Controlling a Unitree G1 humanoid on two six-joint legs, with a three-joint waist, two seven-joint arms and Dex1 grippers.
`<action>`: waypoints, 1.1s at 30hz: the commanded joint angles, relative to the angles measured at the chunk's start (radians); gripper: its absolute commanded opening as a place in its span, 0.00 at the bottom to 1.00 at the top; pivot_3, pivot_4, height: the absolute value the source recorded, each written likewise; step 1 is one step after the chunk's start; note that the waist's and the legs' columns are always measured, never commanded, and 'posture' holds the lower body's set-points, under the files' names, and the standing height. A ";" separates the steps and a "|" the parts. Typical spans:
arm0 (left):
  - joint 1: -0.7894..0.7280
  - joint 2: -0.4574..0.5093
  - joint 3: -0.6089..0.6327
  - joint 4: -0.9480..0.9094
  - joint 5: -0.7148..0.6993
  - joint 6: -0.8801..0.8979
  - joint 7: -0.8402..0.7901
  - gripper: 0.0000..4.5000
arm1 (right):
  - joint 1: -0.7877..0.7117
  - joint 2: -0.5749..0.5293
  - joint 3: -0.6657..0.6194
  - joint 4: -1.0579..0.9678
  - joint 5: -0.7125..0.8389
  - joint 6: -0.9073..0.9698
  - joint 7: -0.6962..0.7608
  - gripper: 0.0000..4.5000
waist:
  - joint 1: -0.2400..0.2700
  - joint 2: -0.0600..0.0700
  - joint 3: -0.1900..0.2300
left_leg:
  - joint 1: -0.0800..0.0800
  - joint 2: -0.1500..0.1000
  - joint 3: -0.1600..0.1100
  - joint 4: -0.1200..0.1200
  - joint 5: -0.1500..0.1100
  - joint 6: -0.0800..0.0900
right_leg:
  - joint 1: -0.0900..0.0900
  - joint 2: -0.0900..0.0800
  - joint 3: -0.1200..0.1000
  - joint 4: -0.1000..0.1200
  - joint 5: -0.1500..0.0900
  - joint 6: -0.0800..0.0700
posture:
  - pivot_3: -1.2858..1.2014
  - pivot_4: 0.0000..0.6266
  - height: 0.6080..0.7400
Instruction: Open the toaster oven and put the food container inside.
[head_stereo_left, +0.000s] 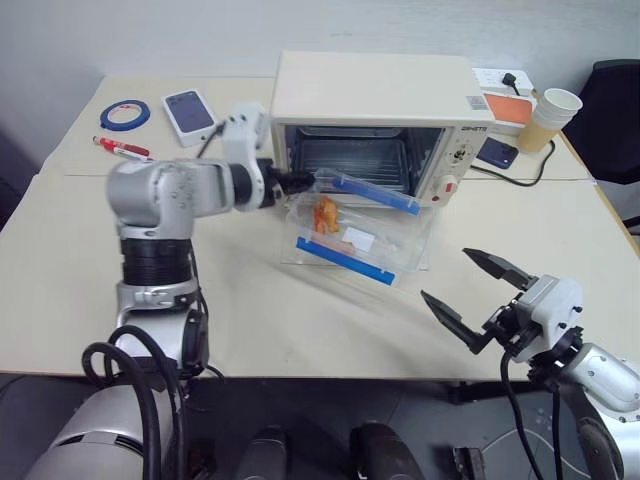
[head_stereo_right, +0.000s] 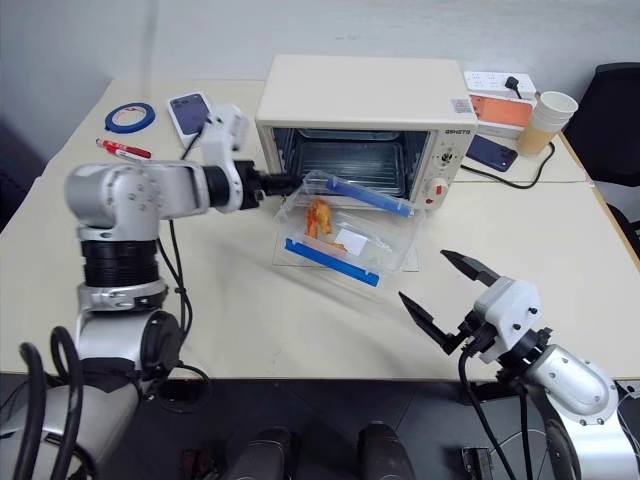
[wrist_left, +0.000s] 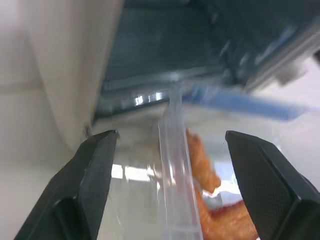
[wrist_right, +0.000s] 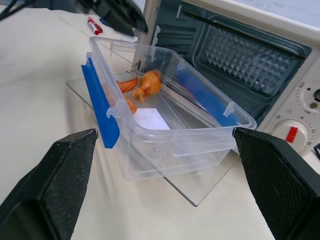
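The clear rectangular plastic food container (head_stereo_left: 352, 228) with 2 blue side clips and orange-brown food pieces inside is sitting tilted on the lowered glass door (wrist_right: 200, 192) of the cream-white boxy toaster oven (head_stereo_left: 375, 105), its far edge leaning toward the open cavity. The left gripper (wrist_left: 170, 150) is hovering at the container's far-left corner with its 2 black fingers spread wide on either side of the clear rim, seemingly not pinching it, though the blur makes contact hard to judge. The right gripper (head_stereo_left: 478, 290) is waiting well apart over the pale tabletop (head_stereo_left: 300, 320), its fingers spread fully and holding nothing.
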 joint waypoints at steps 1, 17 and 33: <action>0.043 0.126 0.022 -0.021 -0.062 -0.140 -0.226 0.80 | -0.003 -0.042 -0.039 -0.033 0.092 0.039 0.051 1.00 | 0.000 0.000 0.000 | 0.001 0.000 0.000 0.000 0.000 0.000 | 0.000 0.000 0.000 0.000 0.000 0.000 | 0.52 0.24 1.00; 0.659 0.268 -0.113 -0.069 0.049 -0.976 -0.817 0.03 | -0.078 -0.081 0.244 -0.002 -0.055 0.207 0.027 0.28 | 0.011 0.002 0.000 | -0.003 0.000 -0.007 0.004 -0.001 0.002 | 0.003 -0.003 0.002 -0.004 0.000 0.000 | 0.52 0.24 1.00; 0.585 -0.005 -0.225 -0.102 0.135 -0.936 -0.495 0.00 | -0.349 -0.041 0.227 0.237 -0.129 0.229 -0.022 0.01 | 0.004 0.002 0.000 | -0.002 0.000 -0.003 0.005 -0.002 0.003 | 0.002 -0.001 0.000 -0.002 0.000 0.000 | 0.52 0.24 1.00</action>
